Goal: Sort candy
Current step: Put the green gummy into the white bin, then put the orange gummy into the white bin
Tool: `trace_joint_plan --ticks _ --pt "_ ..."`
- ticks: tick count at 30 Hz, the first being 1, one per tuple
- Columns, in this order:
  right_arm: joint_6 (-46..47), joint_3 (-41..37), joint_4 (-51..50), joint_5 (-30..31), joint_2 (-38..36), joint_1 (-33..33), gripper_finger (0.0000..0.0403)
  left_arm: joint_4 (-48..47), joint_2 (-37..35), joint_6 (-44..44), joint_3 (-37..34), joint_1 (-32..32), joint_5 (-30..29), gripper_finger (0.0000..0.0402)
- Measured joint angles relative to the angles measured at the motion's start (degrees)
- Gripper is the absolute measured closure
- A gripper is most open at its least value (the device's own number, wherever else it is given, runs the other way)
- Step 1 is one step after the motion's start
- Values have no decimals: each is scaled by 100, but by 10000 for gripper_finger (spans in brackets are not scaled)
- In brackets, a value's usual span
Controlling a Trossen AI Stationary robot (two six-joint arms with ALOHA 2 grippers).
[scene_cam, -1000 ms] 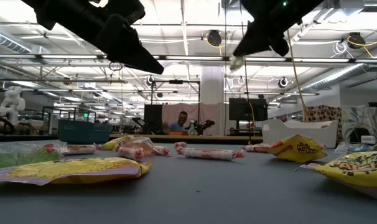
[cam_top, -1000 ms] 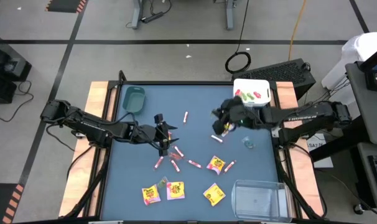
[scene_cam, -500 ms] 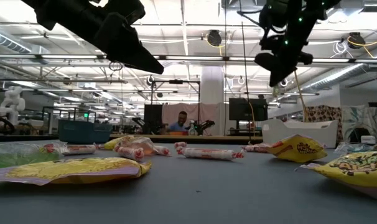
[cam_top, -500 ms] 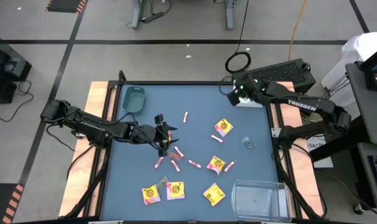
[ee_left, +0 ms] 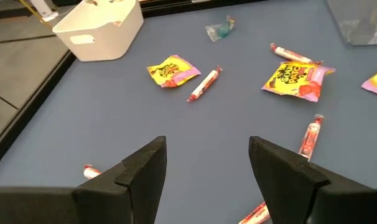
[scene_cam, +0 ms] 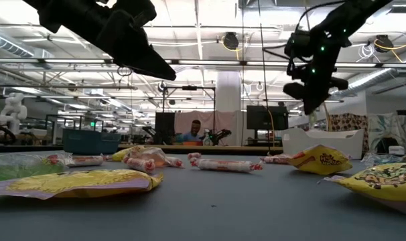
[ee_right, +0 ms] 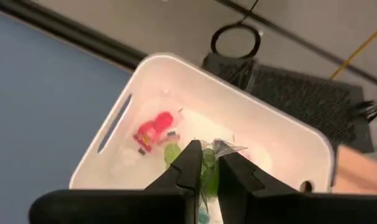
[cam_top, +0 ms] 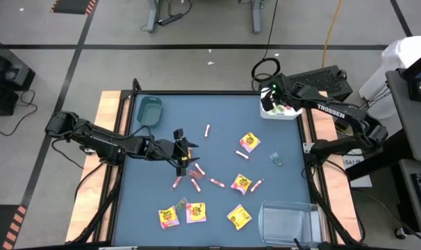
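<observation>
My right pincer (ee_right: 204, 163) hung over the white bin (ee_right: 288, 134), clamped on a clear-wrapped green candy (ee_right: 208, 158), placed there so a release would drop it among the red and green pieces already inside. My left pincer (ee_left: 207, 168) waited with fingers apart above the pink sticks (cam_top: 196, 173) mid-desk (cam_top: 217, 114), likely next. Yellow packets (cam_top: 249, 142) lay scattered, unsorted.

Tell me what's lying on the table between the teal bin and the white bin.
In the high view, one pink-white candy stick lies on the mat between the teal bin and the white bin, slightly nearer than the line joining them. Otherwise that stretch is bare.
</observation>
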Motion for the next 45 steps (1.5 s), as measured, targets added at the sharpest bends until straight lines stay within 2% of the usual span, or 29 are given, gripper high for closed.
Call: trace_joint_plan --ticks 6,15,18,22,25,28,33,37,45 --pt "125 -163 191 -197 225 -126 359 -1 0 -29 0 0 4 168" --pt "60 -219 277 -194 554 -216 290 -117 0 -309 0 -3 155 168" --pt "-67 -220 296 -197 421 -181 261 -232 2 -494 0 -25 157 168" --pt "-46 -221 96 -194 -164 92 229 -544 4 -883 0 -124 157 168" --pt "98 -221 -3 -218 -755 497 214 -816 47 -1226 0 -262 163 168" --pt "252 -221 -1 -605 -1326 1034 208 -1023 59 -1378 0 -443 188 168" --pt "474 -221 28 -770 -1917 2218 207 -1029 140 -1374 0 -751 195 168" --pt "498 -221 178 -737 -2000 3276 207 -1018 395 -1486 2 -861 198 168" --pt "536 -221 886 170 -1584 5126 206 -676 1094 -1537 2 -844 313 168"
